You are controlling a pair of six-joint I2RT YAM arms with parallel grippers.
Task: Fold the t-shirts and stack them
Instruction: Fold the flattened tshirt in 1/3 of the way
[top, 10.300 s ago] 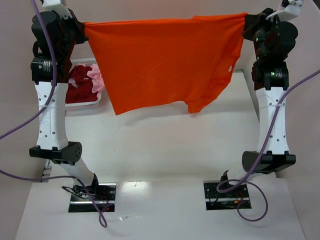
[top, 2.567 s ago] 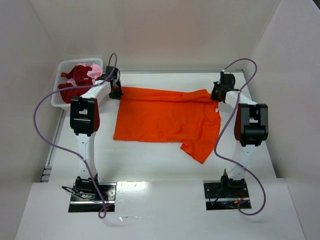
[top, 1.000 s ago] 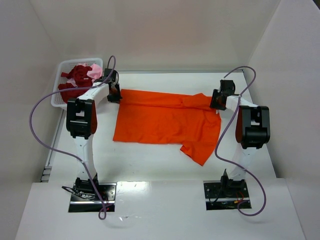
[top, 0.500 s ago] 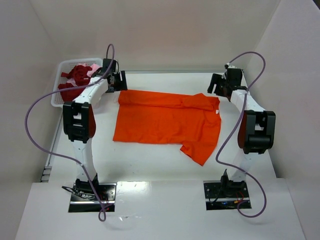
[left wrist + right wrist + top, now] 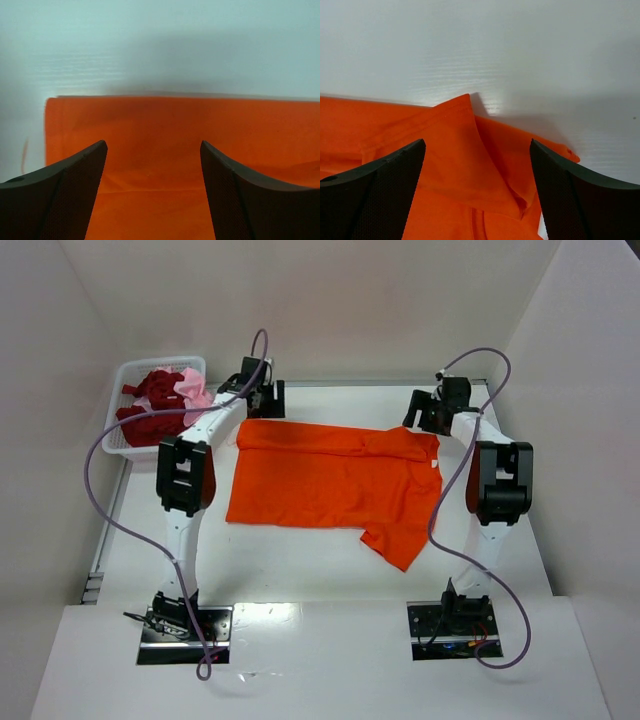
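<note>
While the left claw and right claw hang parted and empty, the orange t-shirt lies spread on the desk.
Each claw is over a far corner of it; dark red and pink t-shirts fill the white basket, far left.

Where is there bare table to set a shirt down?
Bare: the table between the orange t-shirt and the arm bases. Crowded: the far edge, left end effector and right end effector by the shirt's far corners; basket far left.
</note>
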